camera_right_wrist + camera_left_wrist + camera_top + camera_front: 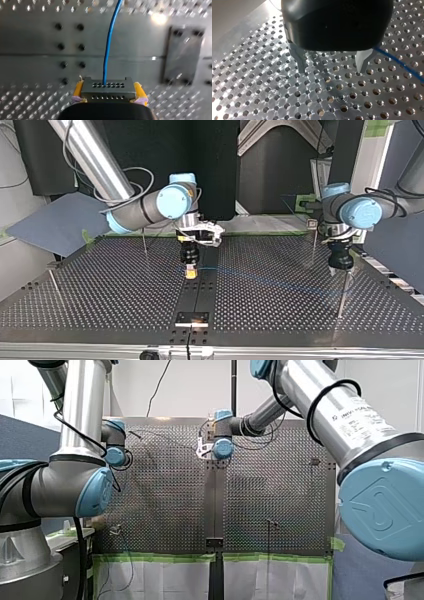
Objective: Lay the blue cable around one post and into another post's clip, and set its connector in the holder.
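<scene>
1. While the connector (108, 86) sits clamped by its short ends between the yellow pads (78, 90) of my right gripper (108, 91), the jaws are drawn in to its length and hold nothing else. Its holed face looks away from the wrist.
2. From one hole in that face the blue cable (107, 50) runs straight ahead of the connector, over the bare centre strip (200, 292), in line with the gripper's reach. In the top view a faint blue line carries on from the connector toward my left arm.
3. Ahead of the connector, off to one side of the cable's line and well apart, a dark plate (180, 56) lies flat on the strip. I take it for the holder, though no seat shows on it. As I judge it, the coming move leaves the plate aside: the connector must be carried away from it, across the holed table toward a post, to route the cable. My right arm, which holds the connector, is the nearer one.
4. Well apart from the connector, along the cable's run, my left gripper (331, 66) hangs low over the table (274, 95) with its fingers (300, 58) spread wide and nothing between them. The cable passes just outside the pale finger. Whether they touch, I cannot tell.
5. Farther from the connector, a thin post (343, 292) stands just beside that gripper. No wrap of cable around it shows, so I judge the routing not yet done.
</scene>
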Motion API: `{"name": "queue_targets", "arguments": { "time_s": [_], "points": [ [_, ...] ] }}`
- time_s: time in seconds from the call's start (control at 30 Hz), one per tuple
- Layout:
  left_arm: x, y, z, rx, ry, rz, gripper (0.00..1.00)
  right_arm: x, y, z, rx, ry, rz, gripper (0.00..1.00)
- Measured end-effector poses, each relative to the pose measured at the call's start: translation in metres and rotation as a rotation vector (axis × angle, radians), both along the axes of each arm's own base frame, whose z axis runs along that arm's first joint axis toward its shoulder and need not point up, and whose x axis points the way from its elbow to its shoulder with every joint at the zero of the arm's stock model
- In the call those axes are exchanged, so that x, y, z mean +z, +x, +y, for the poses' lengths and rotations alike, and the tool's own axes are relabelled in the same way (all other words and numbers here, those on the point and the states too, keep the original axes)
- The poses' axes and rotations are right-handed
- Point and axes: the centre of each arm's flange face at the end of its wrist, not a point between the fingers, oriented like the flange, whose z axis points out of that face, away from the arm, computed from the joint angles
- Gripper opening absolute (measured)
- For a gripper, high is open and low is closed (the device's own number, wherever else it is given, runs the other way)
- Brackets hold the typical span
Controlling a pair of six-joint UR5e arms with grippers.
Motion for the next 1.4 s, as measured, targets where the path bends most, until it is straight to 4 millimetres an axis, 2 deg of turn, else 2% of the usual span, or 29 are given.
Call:
{"name": "queue_targets", "arguments": {
  "time_s": [0.4, 0.57, 0.8, 1.13, 1.23, 1.4],
  "points": [
    [0.000, 0.000, -0.004, -0.004, 0.000, -0.001, 1.00, -0.038, -0.053, -0.043, -0.133, 0.015, -0.032, 0.00],
    [0.000, 0.000, -0.004, -0.005, -0.003, -0.002, 1.00, -0.061, -0.077, -0.062, -0.147, 0.025, -0.038, 0.00],
    [0.000, 0.000, -0.005, -0.006, -0.005, -0.002, 1.00, -0.117, -0.109, -0.086, -0.169, 0.068, -0.025, 0.00],
    [0.000, 0.000, -0.005, -0.006, -0.002, -0.002, 1.00, -0.204, -0.171, -0.110, -0.302, 0.130, 0.027, 0.00],
    [0.000, 0.000, -0.005, -0.006, -0.001, -0.001, 1.00, -0.215, -0.190, -0.115, -0.350, 0.127, 0.049, 0.00],
    [0.000, 0.000, -0.005, -0.006, 0.001, -0.001, 1.00, -0.209, -0.213, -0.119, -0.413, 0.097, 0.069, 0.00]
  ]
}}
